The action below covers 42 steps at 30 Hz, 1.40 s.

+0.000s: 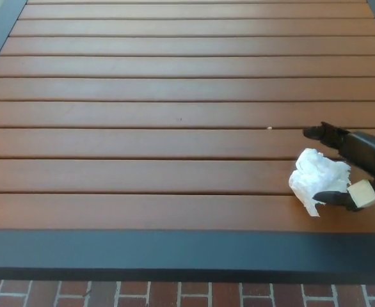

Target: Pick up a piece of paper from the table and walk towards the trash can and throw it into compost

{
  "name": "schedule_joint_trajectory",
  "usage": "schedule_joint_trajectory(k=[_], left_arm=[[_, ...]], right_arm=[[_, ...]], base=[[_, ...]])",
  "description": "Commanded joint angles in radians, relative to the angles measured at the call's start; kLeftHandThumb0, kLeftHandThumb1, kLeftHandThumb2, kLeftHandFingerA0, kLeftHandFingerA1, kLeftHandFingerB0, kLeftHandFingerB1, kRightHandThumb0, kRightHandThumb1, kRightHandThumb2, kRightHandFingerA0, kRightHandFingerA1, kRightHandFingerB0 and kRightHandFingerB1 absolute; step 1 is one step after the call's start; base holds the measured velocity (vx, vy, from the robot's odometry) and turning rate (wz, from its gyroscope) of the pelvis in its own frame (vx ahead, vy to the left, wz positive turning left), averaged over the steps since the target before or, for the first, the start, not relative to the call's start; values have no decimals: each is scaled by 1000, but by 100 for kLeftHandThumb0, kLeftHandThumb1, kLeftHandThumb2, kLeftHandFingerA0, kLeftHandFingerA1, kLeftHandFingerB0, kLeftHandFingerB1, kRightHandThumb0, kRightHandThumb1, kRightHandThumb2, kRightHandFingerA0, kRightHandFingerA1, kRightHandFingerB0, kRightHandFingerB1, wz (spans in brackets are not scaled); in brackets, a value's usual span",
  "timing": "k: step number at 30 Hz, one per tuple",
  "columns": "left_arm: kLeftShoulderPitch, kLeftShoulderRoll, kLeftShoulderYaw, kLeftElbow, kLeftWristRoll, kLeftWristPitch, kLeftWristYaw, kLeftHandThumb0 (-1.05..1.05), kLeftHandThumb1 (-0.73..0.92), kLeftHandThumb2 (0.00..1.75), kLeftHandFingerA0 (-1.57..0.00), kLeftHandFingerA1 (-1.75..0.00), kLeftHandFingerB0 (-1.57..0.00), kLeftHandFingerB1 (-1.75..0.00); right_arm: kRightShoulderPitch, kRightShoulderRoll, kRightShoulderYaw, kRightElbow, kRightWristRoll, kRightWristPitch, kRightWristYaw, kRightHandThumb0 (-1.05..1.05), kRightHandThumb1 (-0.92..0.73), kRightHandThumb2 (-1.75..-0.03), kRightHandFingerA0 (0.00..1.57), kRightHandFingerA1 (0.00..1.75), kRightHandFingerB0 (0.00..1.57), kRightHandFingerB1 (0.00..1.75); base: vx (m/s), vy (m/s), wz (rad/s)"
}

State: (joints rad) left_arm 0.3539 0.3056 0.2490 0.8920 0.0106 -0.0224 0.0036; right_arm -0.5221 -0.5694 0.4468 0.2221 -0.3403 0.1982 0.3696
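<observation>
Fingers of the right hand stand spread apart, bracketing the paper without pinching it: one black finger reaches past the far side of the wad, and the lower digit, with its pale pad, lies at the near right side of it. Whether either one touches the wad cannot be told from the head view. No closure on the wad is visible. The left hand is not in view.

The paper is a crumpled white ball resting on the brown slatted surface. It sits just short of the dark front edge of that surface. A small pale speck lies on a slat just beyond the paper. Red brick floor shows below the front edge. No trash can is visible.

Handling judgement: the paper should be very light and soft, and it will compress under a squeeze. It is not fragile, but loose folds could tear or slip free. A small flap hangs at its near side; this is a poor place to hold. Grasp across the thickest part of the ball, closing from the far and near sides, until the wad is firmly compressed. Light weight means it may slide across the slats if pushed from one side only.
</observation>
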Motion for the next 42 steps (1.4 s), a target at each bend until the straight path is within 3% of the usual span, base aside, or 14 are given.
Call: schedule_joint_trajectory(k=[1,11,12,15,16,26,28,29,30,34,35,38,39,42], left_arm=[[5,14,-1,2,-3,-59,-1,-6,72,61,-90,-58,-80,-56],[17,11,2,1,-10,-71,-13,-5,72,61,-88,-58,-82,-56],[28,10,0,-29,-8,-56,-12,-5,71,61,-88,-58,-83,-58],[35,9,-1,-47,-8,-47,-11,-5,71,61,-88,-58,-83,-58],[33,10,0,-39,-9,-48,-15,-4,73,62,-86,-57,-82,-56],[39,11,-13,-53,2,-39,-17,-6,74,62,-84,-57,-83,-58],[55,12,-29,-87,17,-29,-14,-6,73,62,-86,-58,-82,-58],[56,13,-31,-89,18,-26,-16,-6,73,62,-87,-59,-83,-58],[57,14,-32,-89,15,-23,-19,-6,73,62,-87,-61,-83,-59],[63,13,-34,-96,9,-19,-21,-6,73,62,-87,-61,-83,-59],[61,15,-35,-86,11,-25,-23,-6,74,62,-87,-58,-82,-58],[62,15,-38,-80,11,-31,-24,-8,73,62,-86,-58,-82,-58],[58,11,-35,-68,8,-42,-22,-6,74,62,-87,-60,-83,-59],[48,6,-29,-44,1,-54,-16,-7,74,62,-87,-60,-83,-59]], right_arm=[[17,-2,37,-49,-95,-29,17,-51,-66,-60,35,42,46,36],[33,9,82,-14,-159,-61,14,-55,-67,-60,34,43,44,35],[21,-1,124,58,-227,-19,11,-59,-51,-82,10,48,29,46],[14,-3,142,96,-260,-4,9,-59,-51,-82,10,48,29,46],[13,-5,149,125,-275,5,-3,-43,-65,-62,6,24,33,33],[18,-3,172,244,-366,-36,-113,-36,-72,-61,2,34,34,32],[8,13,199,246,-400,-22,-105,-16,-67,-72,9,25,35,39],[5,16,208,247,-410,-26,-107,-9,-47,-97,0,48,25,53],[3,20,214,250,-418,-38,-114,-9,-62,-69,10,39,40,38],[3,26,214,257,-421,-50,-123,-9,-62,-69,10,39,40,38],[18,24,209,261,-426,-126,-229,-27,-69,-60,74,68,85,53],[46,22,198,270,-433,-278,-433,-22,-71,-66,88,85,92,56],[51,23,197,265,-434,-316,-478,-16,-60,-72,91,127,96,86],[60,28,194,260,-434,-381,-550,-15,-60,-80,90,132,93,99]], base=[[0,0,0],[0,0,0],[0,0,0],[0,0,0],[0,0,0],[0,0,0],[0,0,0],[0,0,0],[0,0,0],[0,0,0],[0,0,0],[0,0,0],[0,0,0],[0,0,0]])
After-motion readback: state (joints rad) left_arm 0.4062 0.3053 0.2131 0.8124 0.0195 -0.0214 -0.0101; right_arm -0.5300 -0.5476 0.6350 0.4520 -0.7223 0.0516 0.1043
